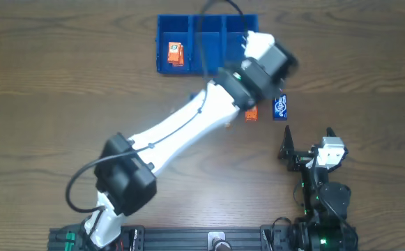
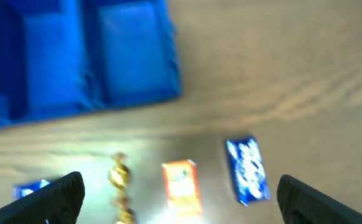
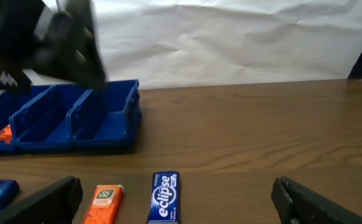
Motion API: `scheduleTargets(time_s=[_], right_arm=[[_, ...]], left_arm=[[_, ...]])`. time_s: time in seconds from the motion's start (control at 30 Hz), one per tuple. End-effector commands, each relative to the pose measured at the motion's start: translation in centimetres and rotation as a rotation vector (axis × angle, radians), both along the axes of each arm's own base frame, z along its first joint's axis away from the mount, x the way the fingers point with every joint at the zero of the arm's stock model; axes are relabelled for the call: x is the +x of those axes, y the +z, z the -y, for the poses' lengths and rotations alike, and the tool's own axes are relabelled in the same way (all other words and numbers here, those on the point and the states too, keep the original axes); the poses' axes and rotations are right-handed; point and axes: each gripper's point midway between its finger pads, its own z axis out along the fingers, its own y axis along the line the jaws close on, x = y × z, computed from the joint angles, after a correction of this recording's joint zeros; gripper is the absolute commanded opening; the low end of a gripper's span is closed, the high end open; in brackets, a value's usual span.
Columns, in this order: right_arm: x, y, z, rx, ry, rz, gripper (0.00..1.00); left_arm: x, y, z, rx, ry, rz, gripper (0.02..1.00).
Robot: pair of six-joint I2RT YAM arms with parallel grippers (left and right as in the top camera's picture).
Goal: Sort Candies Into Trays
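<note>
I am hanging my left pincer (image 2: 181, 190) above the loose candies with its jaws spread wide and nothing between them. I judge I am opening this far so the fingers can come down on either side of one piece without nudging its neighbours.

The orange box (image 2: 182, 183) is lying nearly centred under that gap, which makes it the likely pick. Just beside it are lying a blue pack (image 2: 248, 169) on one side and a gold-wrapped sweet (image 2: 119, 179) on the other, and a second blue piece (image 2: 31, 188) is lying beyond the sweet. All four are sitting apart from one another near the middle of the tabletop, a little toward its right edge.

The blue tray (image 1: 159, 42) is standing near the far edge, and two orange candies are already lying in the end compartment toward the left edge, probably marking where orange pieces belong.

I am holding my right pincer (image 1: 307, 138) well above the table toward the near right corner, jaws apart and empty, facing the candies. I judge this is keeping it out of the left arm's way.
</note>
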Motion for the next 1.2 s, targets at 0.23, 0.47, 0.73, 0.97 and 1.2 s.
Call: scheduleTargets(time_s=[0.23,0.47,0.73,0.97,1.2], right_arm=[[0.0,-0.1,0.0,-0.013,0.001,0.0,0.998],[0.0,-0.1,0.0,-0.013,0.001,0.0,0.998],[0.0,-0.1,0.0,-0.013,0.001,0.0,0.998],[0.0,-0.1,0.0,-0.013,0.001,0.0,0.998],[0.0,-0.1,0.0,-0.013,0.001,0.0,0.996]], left_arm=[[-1.9,-12.0,1.2,0.027,0.155,-0.243,0.941],[-1.5,-15.3,0.3,0.031,0.177,-0.328,0.91],[-1.6,-16.8,0.6,0.044,0.15,-0.346,0.869],[-1.6,-16.9,0.4,0.067,0.119,-0.339,0.849],[-1.7,-17.2,0.3,0.114,0.077,-0.319,0.833]])
